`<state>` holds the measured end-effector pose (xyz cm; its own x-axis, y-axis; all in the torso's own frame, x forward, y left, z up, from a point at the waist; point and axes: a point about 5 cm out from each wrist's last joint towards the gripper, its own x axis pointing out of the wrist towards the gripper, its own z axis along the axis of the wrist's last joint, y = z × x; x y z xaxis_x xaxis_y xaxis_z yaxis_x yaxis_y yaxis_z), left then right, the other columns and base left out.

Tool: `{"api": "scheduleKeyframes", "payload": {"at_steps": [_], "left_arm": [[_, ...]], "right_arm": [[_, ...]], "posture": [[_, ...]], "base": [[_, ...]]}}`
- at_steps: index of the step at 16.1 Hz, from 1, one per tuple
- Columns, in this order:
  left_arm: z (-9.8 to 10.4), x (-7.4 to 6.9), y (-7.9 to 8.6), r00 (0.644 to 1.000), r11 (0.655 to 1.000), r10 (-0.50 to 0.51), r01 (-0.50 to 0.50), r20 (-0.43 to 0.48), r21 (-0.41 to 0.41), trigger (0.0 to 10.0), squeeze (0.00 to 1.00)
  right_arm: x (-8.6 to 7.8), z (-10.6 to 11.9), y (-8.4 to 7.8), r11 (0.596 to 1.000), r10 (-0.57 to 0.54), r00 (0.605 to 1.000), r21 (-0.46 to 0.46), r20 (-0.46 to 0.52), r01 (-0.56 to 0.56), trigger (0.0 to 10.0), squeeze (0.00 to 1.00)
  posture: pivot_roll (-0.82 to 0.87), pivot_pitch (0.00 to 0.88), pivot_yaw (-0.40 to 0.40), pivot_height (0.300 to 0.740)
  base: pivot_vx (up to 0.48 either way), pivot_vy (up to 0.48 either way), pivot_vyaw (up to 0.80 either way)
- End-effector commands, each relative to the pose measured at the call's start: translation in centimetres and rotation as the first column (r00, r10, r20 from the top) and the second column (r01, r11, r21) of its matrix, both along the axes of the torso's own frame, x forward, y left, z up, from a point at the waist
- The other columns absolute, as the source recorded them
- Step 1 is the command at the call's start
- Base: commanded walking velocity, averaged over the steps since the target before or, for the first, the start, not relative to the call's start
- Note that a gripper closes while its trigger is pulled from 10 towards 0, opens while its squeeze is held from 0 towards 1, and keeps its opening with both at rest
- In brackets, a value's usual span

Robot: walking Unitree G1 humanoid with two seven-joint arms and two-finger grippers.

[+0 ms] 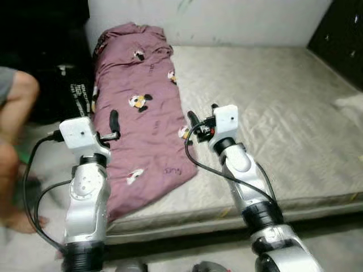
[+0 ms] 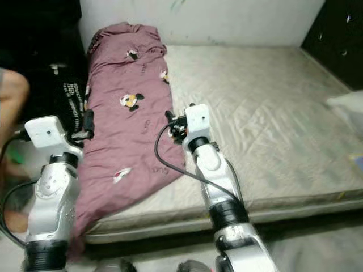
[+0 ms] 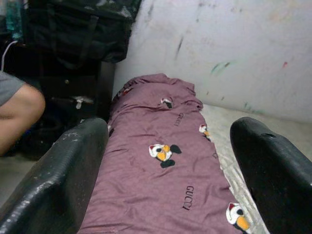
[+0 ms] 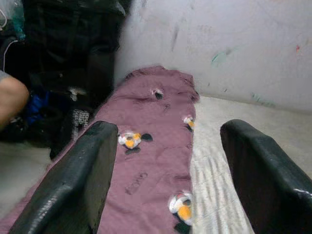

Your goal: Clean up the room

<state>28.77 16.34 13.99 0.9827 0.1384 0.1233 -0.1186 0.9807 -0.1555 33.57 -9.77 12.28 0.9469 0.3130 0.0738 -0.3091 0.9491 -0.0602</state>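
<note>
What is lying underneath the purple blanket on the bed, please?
The purple blanket lies along the left side of a bare grey quilted mattress, its near end drooping over the edge. Whatever it may cover is hidden.

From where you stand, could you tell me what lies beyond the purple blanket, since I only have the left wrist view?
Observer: The purple blanket lies folded along the left side of a bare grey mattress, which stretches away to the robot's right.
Operator: Thank you. Where is the right gripper, please?
Observer: The right gripper hovers open over the blanket's right edge, level with the left gripper.
Operator: Does the blanket stay on the mattress?
Observer: No, its near left corner hangs over the mattress's front edge.
</note>
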Motion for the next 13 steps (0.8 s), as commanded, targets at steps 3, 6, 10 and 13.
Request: {"api": "scheduleKeyframes", "payload": {"at_steps": [3,6,10,13], "left_arm": [[0.2,-0.6,0.0,1.000,1.000,0.007,-0.007,0.005,0.022,10.0,0.00],[-0.2,-1.6,0.5,1.000,0.999,0.012,-0.011,-0.014,0.044,10.0,0.00],[-0.5,-2.1,0.6,0.999,0.998,-0.004,0.007,-0.048,0.056,10.0,0.00],[-0.8,-2.2,1.4,0.998,0.998,0.021,-0.018,-0.065,0.059,10.0,0.00]], "right_arm": [[0.2,0.4,0.1,1.000,0.002,1.000,0.006,0.003,-0.002,10.0,0.00],[-1.0,-0.6,-1.1,0.998,-0.062,0.997,0.006,-0.034,0.062,10.0,0.00],[-2.2,-1.4,-1.7,0.996,-0.087,0.993,0.015,-0.082,0.088,10.0,0.00],[-2.5,-1.0,-1.4,0.996,-0.081,0.992,0.017,-0.095,0.083,10.0,0.00]], "posture": [[0.04,0.000,-0.061,0.740],[0.02,0.000,-0.051,0.740],[0.01,0.000,-0.040,0.740],[0.01,0.006,-0.027,0.740]], "base": [[0.000,0.480,0.00],[0.000,0.000,0.00],[0.000,0.000,0.00],[0.000,0.000,-0.18]]}}
